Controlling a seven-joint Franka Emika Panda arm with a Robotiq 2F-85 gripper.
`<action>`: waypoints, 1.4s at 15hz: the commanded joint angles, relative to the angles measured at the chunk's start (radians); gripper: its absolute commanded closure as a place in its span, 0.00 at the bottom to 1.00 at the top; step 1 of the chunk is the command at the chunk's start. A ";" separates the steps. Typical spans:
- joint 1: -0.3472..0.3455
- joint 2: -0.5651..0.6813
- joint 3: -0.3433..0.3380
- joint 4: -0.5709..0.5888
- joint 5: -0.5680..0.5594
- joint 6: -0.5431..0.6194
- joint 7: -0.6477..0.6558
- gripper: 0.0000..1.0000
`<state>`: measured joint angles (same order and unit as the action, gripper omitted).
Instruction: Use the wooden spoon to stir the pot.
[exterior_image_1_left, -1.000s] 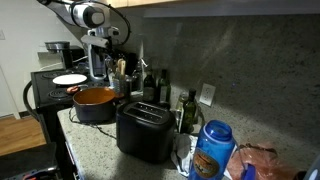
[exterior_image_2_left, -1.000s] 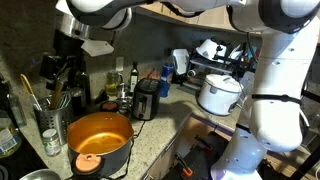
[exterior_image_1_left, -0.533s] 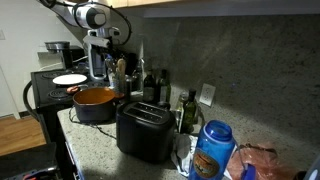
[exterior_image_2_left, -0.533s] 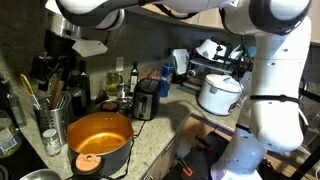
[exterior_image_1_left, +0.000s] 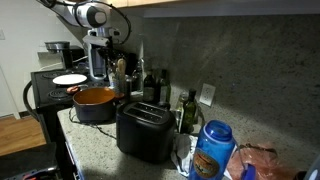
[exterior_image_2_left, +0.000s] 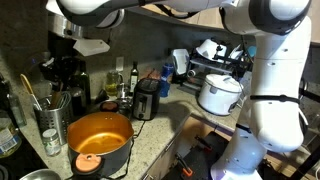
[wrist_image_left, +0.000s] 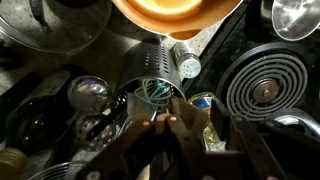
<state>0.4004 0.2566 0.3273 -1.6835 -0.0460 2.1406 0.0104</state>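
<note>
Against half a second ago: slightly lower for the black two-fingered claw (exterior_image_2_left: 63, 70), nearer the tall brushed-steel utensil cylinder (exterior_image_2_left: 50, 125) in an exterior view. From the opposite angle, hardly any shift of the claw (exterior_image_1_left: 98, 48). Nothing moved on the speckled granite bench (exterior_image_2_left: 155, 135).

In the wrist view, partly closed and still closing, with pale wooden spoon handles (wrist_image_left: 185, 135) standing up between the fingers. Nothing gripped yet; contact with a handle impossible to tell.

On the bench in both exterior views, the wide, low, round dark-grey pot (exterior_image_2_left: 100, 142) (exterior_image_1_left: 95, 102), smooth and glowing orange-red inside, with a short side handle. Visible at the top edge of the wrist view as an orange curve (wrist_image_left: 175, 12).

Just beside the pot, toward the wall: the utensil cylinder, crowded with wooden and metal handles that clutter the space under the claw. On the other side of the pot, close by: a boxy black two-slot toaster (exterior_image_1_left: 143, 130). Beyond the pot: a flat white round plate (exterior_image_1_left: 69, 79) on the black stove, and a spiral coil burner (wrist_image_left: 265, 90). Behind the pot, against the wall: dark glass bottles (exterior_image_1_left: 150, 85). Well apart from the pot: a blue-lidded plastic jar (exterior_image_1_left: 213, 148) and a rounded white rice cooker (exterior_image_2_left: 218, 93).
</note>
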 joint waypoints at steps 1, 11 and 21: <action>0.008 0.003 -0.007 0.028 -0.019 -0.054 0.029 0.93; 0.010 0.003 -0.011 0.044 -0.045 -0.068 0.038 0.96; 0.012 -0.107 -0.014 0.025 -0.082 -0.107 0.115 0.96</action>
<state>0.4048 0.2140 0.3197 -1.6336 -0.0948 2.0632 0.0716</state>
